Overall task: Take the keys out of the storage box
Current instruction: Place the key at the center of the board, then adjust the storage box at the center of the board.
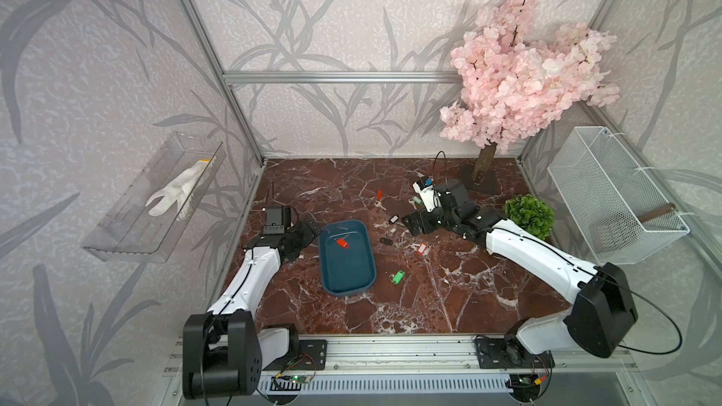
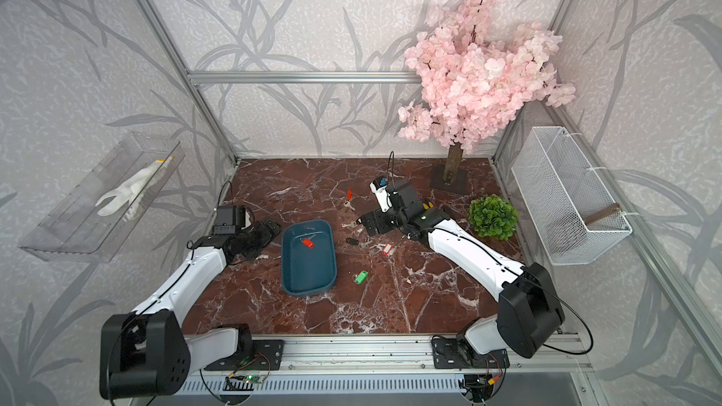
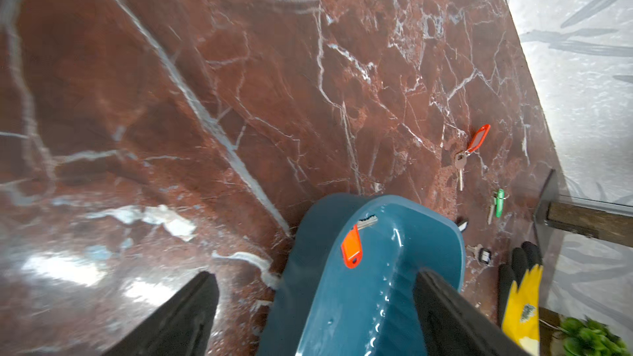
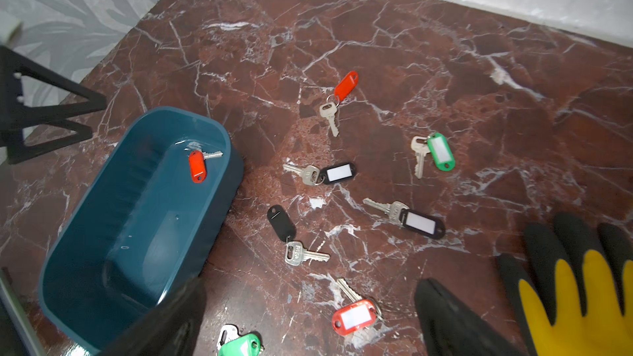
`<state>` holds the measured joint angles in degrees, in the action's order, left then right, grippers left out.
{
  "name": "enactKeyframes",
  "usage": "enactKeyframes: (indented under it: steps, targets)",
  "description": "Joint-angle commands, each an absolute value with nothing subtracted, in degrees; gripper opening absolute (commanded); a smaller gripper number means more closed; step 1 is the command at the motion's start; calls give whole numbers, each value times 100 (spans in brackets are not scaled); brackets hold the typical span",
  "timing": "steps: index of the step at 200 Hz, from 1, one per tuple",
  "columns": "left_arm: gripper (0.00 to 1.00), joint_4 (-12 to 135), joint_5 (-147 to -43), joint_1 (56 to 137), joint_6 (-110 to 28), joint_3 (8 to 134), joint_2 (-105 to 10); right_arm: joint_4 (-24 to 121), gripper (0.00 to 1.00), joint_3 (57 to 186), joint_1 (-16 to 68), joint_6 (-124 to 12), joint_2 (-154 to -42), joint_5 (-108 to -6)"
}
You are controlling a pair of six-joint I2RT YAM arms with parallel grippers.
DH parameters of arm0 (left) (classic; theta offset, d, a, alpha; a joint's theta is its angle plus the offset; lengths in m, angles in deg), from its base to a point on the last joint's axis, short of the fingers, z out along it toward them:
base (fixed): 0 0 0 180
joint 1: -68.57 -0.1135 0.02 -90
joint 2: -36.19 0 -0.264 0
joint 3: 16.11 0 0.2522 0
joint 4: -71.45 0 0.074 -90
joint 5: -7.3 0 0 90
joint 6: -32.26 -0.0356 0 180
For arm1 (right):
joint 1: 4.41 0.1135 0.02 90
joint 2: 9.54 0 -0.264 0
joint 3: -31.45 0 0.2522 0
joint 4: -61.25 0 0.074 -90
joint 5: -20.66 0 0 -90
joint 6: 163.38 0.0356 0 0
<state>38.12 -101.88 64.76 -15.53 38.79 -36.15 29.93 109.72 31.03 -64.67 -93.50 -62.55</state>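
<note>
Left end effector (image 3: 315,273) and right end effector (image 4: 310,282) stood wide open, empty (one red-tagged key (image 4: 197,166) lay in box (image 4: 137,217), seven keys (image 4: 337,172) on worktop (image 4: 445,63)).

Robot lab test cell, aluminium frame (image 1: 340,76), leaf-print wall panels (image 1: 332,13), marble-look tabletop (image 1: 429,298), arms (image 1: 250,279) bolted to rail (image 1: 390,349), fake blossom tree (image 1: 519,76)
</note>
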Motion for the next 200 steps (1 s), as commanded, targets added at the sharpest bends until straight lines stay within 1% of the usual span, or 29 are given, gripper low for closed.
enactKeyframes:
  steps: [1, 43, 74, 88, 98, 115, 126, 148, 172, 200]
  targets:
    - [84, 4363, -10940, 6479, -1463, 4014, -4208, 2760, 99, 11206, 3218, -6552, -9490, -6158]
    - [75, 4785, -11158, 6808, -1339, 4158, -4756, 2675, 99, 11369, 3409, -6612, -9721, -6085]
    - [73, 4769, -11151, 7076, -1380, 4409, -4988, 2319, 100, 11868, 3711, -6865, -10174, -6119]
    - [72, 4833, -11158, 7123, -1355, 4444, -5054, 2135, 98, 12154, 3846, -6976, -10436, -6149]
    - [72, 4900, -11184, 7130, -1321, 4433, -5081, 2046, 94, 12336, 3935, -7034, -10613, -6135]
    - [74, 4889, -11192, 7127, -1318, 4448, -5037, 1919, 90, 12664, 4094, -7157, -11017, -6126]
    - [76, 4781, -11033, 7121, -1352, 4420, -4890, 1826, 85, 12928, 4192, -7249, -11254, -6147]
    - [79, 4584, -10612, 6981, -1312, 4193, -4385, 1726, 82, 13366, 4362, -7479, -11721, -6156]
    - [81, 4387, -10272, 6790, -1140, 3803, -3663, 1805, 81, 13697, 4426, -7865, -12174, -6073]
    - [86, 3853, -9549, 6711, -932, 3381, -2667, 1987, 79, 13990, 4452, -8302, -12634, -5919]
